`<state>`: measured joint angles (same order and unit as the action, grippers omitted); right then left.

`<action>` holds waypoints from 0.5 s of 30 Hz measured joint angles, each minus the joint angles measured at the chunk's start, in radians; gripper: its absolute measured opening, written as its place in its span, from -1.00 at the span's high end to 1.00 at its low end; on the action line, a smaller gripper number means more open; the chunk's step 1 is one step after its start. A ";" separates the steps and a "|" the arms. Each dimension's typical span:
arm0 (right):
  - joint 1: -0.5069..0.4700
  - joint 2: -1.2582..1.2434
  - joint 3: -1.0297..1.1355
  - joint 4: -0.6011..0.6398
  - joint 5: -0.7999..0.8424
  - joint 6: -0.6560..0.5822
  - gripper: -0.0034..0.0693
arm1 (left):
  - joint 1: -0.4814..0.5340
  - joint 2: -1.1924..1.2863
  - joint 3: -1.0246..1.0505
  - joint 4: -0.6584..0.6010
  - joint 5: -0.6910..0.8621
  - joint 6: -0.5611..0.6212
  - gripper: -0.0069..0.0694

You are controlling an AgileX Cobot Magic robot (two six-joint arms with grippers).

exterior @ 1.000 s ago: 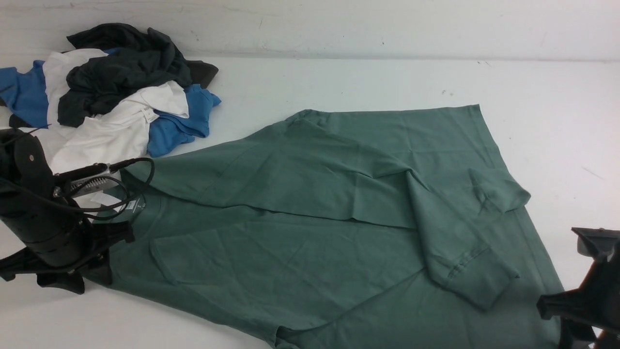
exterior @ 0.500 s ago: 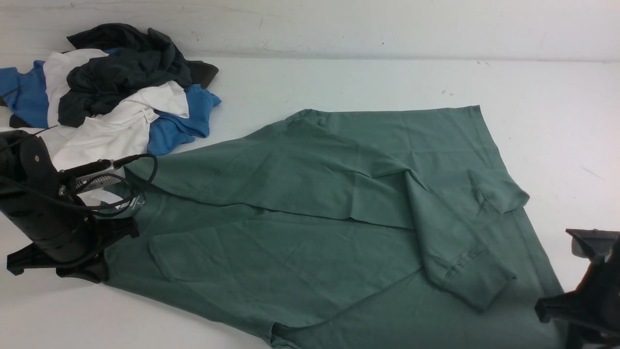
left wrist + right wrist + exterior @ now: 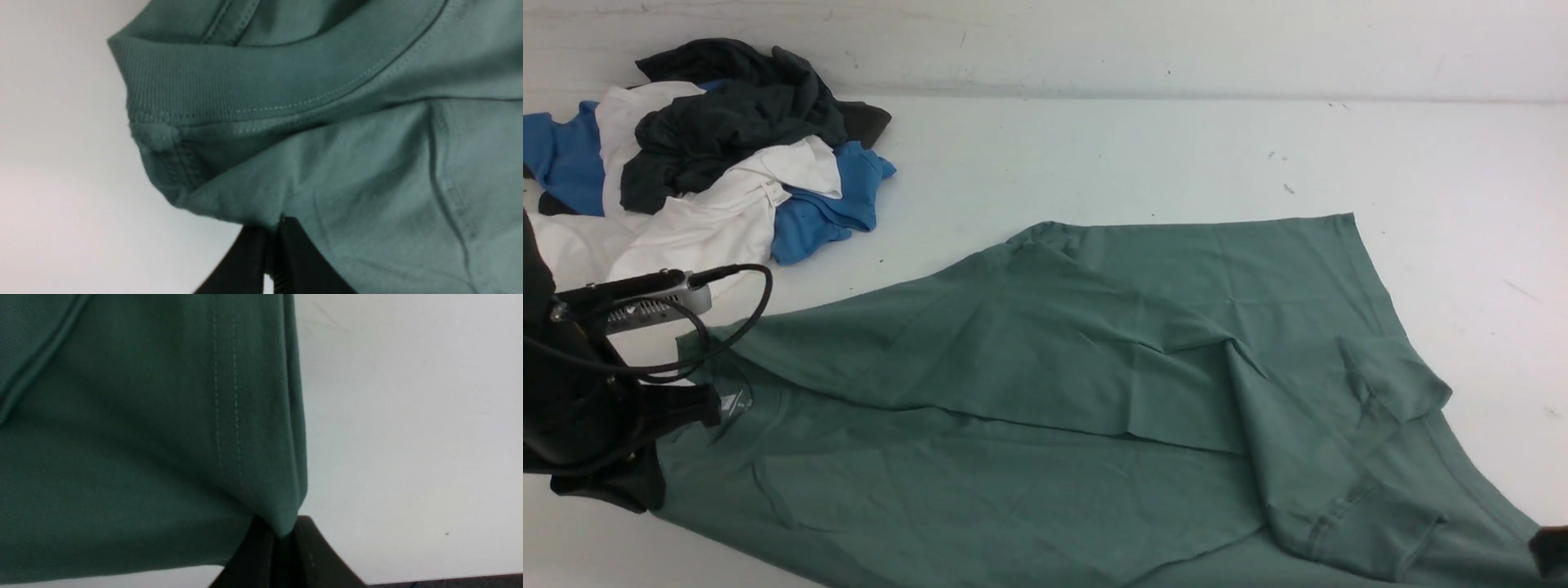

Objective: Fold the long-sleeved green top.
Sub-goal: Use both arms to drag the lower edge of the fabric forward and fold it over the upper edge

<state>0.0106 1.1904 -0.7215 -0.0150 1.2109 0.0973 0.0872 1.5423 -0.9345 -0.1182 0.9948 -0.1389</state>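
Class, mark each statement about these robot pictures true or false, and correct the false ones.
1. The left gripper has its jaws shut on the green top beside its ribbed neckband. True.
2. The right gripper holds its jaws open over bare table. False: they pinch the top's stitched edge.
3. A pile of clothes lies far left on the table. True.
4. The green top is folded into a small square. False: it lies spread wide, a sleeve across it.

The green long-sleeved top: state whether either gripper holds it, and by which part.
Both hold it. The left gripper pinches the green long-sleeved top at the shoulder beside the ribbed collar; the right gripper pinches its stitched hem edge.
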 joint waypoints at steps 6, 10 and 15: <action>0.000 -0.079 -0.132 -0.087 0.019 0.003 0.85 | 0.000 -0.094 -0.042 -0.076 0.027 0.039 0.80; 0.000 -0.021 -0.275 -0.085 0.027 0.004 0.85 | 0.000 -0.102 -0.112 -0.092 0.027 0.032 0.80; 0.000 0.205 -0.556 -0.066 0.039 0.004 0.85 | 0.000 -0.026 -0.240 -0.094 0.027 0.012 0.80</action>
<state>0.0106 1.3956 -1.2778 -0.0811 1.2497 0.1018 0.0872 1.5162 -1.1745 -0.2126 1.0217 -0.1265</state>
